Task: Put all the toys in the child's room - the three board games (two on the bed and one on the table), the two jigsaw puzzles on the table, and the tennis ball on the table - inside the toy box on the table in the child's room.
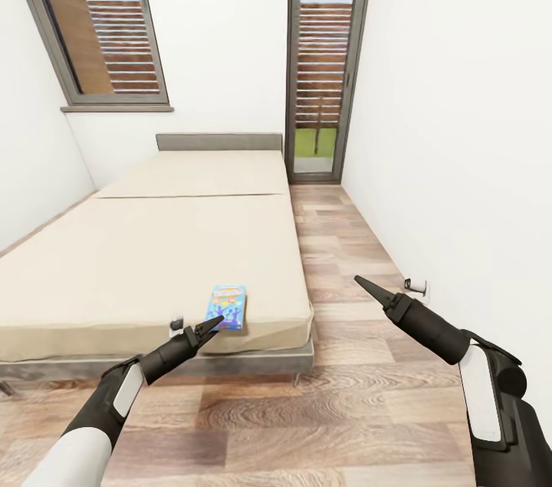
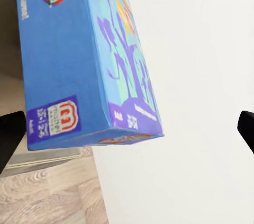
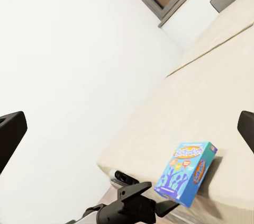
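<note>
Head view: board game (image 1: 227, 306) lies on bed (image 1: 146, 257) near edge. Left claw (image 1: 212, 325), spread, sits just beside it; straddle the box edge squarely before closing. Right claw (image 1: 362, 284) spread, idle.

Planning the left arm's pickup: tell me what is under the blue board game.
The blue board game lies flat on the bed, near its foot corner, mattress beneath. Whatever its footprint covers is hidden. The left gripper, open, hovers by its near edge.
</note>
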